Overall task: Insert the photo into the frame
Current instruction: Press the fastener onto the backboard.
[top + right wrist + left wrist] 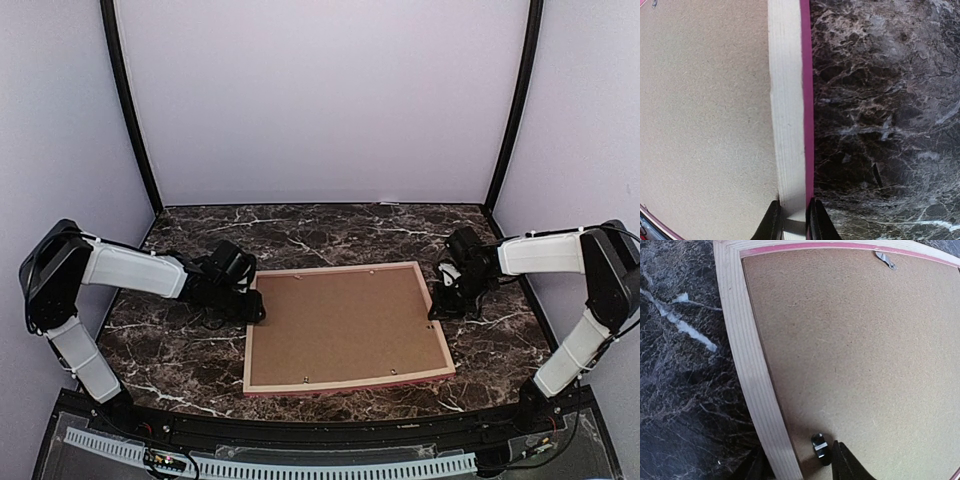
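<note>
The frame (350, 381) lies face down on the marble table, its tan back up and its pink-red edge showing. A brown backing board (345, 325) fills it. The photo is hidden. My left gripper (250, 308) is at the frame's left rail. In the left wrist view it (800, 467) is open and straddles the rail (747, 365), with one finger (845, 465) on the board beside a small metal tab (820, 446). My right gripper (440, 305) is at the right rail. In the right wrist view it (793, 222) is shut on the rail (787, 125).
A second metal tab (885, 260) sits at the frame's far rail. Dark marble table (330, 230) surrounds the frame. White walls and black posts enclose the back and sides.
</note>
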Robot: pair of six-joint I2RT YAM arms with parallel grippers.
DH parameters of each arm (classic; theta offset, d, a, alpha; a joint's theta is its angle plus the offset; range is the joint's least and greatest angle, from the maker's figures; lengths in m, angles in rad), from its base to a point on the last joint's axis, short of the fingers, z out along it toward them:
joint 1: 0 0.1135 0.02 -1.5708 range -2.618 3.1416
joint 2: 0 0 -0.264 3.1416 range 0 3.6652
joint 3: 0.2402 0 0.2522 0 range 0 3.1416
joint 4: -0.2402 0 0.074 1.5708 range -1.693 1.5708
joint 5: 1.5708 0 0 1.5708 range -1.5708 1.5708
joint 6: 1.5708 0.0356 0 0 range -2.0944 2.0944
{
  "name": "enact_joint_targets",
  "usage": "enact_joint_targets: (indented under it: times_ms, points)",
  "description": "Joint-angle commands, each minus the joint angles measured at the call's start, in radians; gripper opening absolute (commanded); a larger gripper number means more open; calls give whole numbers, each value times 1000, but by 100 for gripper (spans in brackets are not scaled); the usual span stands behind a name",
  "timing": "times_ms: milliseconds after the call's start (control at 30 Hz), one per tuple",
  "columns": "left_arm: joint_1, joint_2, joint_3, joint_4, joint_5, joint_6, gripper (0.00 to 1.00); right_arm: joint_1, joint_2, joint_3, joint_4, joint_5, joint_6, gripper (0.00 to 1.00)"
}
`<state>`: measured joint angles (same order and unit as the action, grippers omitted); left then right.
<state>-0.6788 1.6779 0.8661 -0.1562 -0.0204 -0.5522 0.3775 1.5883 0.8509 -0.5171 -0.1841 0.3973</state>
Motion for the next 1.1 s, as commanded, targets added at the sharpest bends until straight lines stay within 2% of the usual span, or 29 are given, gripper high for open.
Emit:
enact_joint_targets:
  times_ms: [0,400,833,967,1067]
  points:
    - [-8,-12,-43,-102,9,2,43,-3,31,-36,31,8,25,15]
    - [-7,-7,-66,-58,18,-24,32,-4,35,-38,32,6,22,15]
    - [6,9,-75,13,117,-51,21,-3,33,-45,35,4,19,15]
    - [12,1,-69,17,129,-47,21,-4,36,-47,38,2,18,15]
    - [15,-7,-60,14,142,-46,27,-4,38,-49,40,2,18,14]
